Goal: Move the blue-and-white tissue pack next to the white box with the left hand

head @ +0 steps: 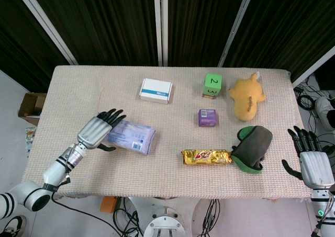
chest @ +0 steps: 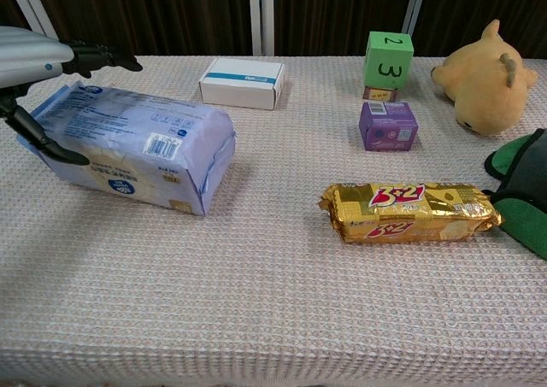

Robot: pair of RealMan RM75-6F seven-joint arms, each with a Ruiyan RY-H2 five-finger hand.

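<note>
Head view, left to right: left hand [head: 97, 130] at the tissue pack [head: 131, 136], fingers spread over its left end, thumb at its near side; grip not certain. White box [head: 156, 90] well apart, farther back. Grasp step, apparently. Next: close, lift, carry toward box. Right hand [head: 314, 161] splayed, empty.

Eight loose items on one table, two hands in view.

One tissue pack [head: 132, 136], one white box [head: 156, 90], one green numbered cube [head: 212, 83], one small brown box under it, one small purple box [head: 208, 117], one yellow plush toy [head: 248, 96], one gold biscuit packet [head: 207, 156], one green-and-dark slipper [head: 252, 148]; one left hand [head: 99, 130], one right hand [head: 312, 159].
</note>
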